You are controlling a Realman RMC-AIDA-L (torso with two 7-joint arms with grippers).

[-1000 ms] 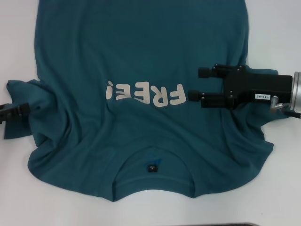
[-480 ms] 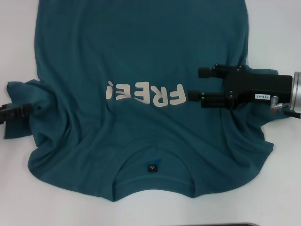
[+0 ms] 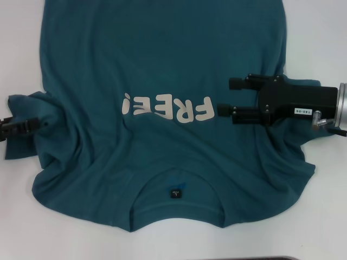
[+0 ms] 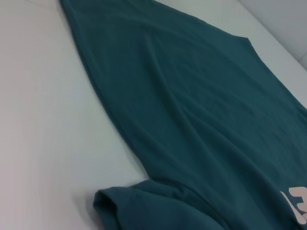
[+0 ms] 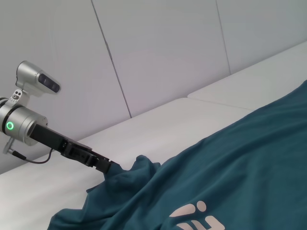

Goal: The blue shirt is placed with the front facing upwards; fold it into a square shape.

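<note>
The blue shirt lies front up across the white table, its collar at the near edge and its hem running off the far side. The "FREE!" lettering sits mid-chest, with the small black neck tag below it.

My left gripper is at the left sleeve, my fingers starting to close on a bunched pinch of its cloth. There is no hold yet; if I pull across with a shallow one, I judge the sleeve may slip out or drag the whole body askew.

My right gripper hovers over the right chest, fingers spread apart and holding nothing. If it closes here it may catch two layers and wrinkle the lettering, spoiling a square fold.
</note>
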